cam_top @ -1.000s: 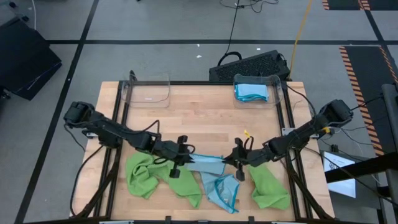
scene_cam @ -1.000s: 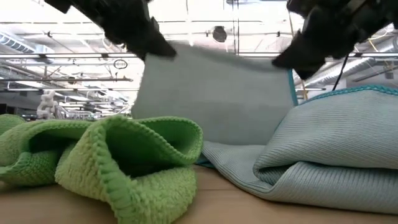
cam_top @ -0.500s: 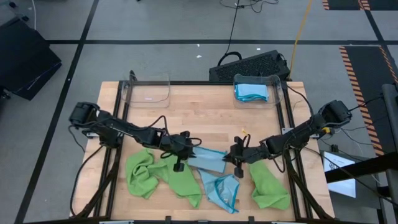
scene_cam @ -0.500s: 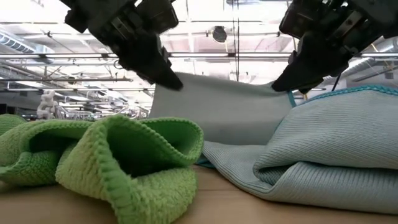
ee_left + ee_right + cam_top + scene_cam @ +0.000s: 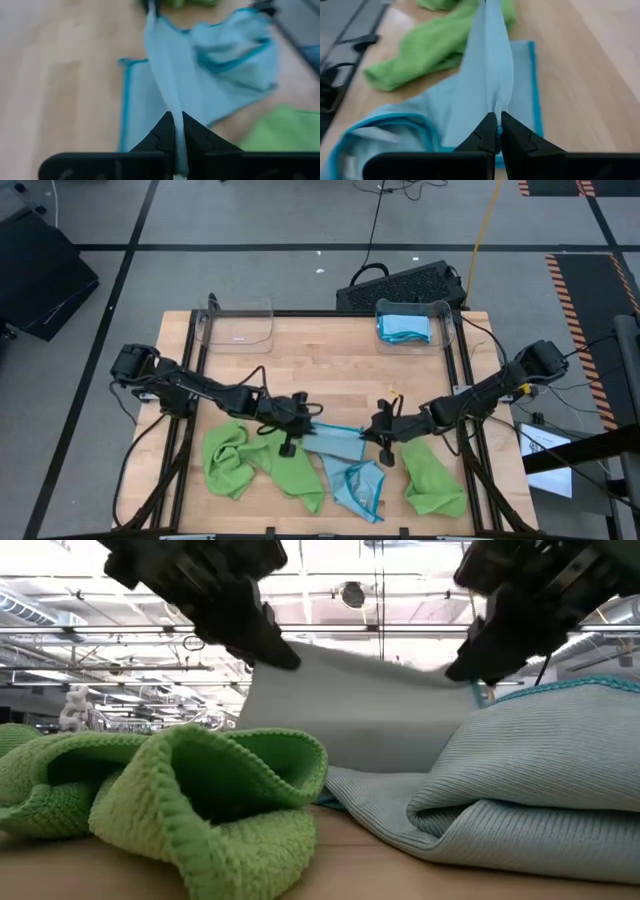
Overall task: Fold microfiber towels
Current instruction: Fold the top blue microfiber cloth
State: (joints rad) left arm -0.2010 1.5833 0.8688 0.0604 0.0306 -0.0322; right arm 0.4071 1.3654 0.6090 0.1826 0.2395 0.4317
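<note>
Wooden table (image 5: pixel 320 370) mid-frame in the high view. Left gripper (image 5: pixel 318 423) and right gripper (image 5: pixel 372 432) each clamped on a corner of the light blue towel (image 5: pixel 338 442), stretched between them at lower centre. Green towels (image 5: pixel 250 462) lie lower left and lower right. Folded blue towel sits in the upper-right bin (image 5: pixel 440 315).

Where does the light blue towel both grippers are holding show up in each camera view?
High view: blue towel at centre, between the left gripper and right gripper.
Low view: hanging sheet at centre.
Left wrist view: runs up from the fingers.
Right wrist view: same, from the fingers.
Shared landmark: green towel beside it.
</note>
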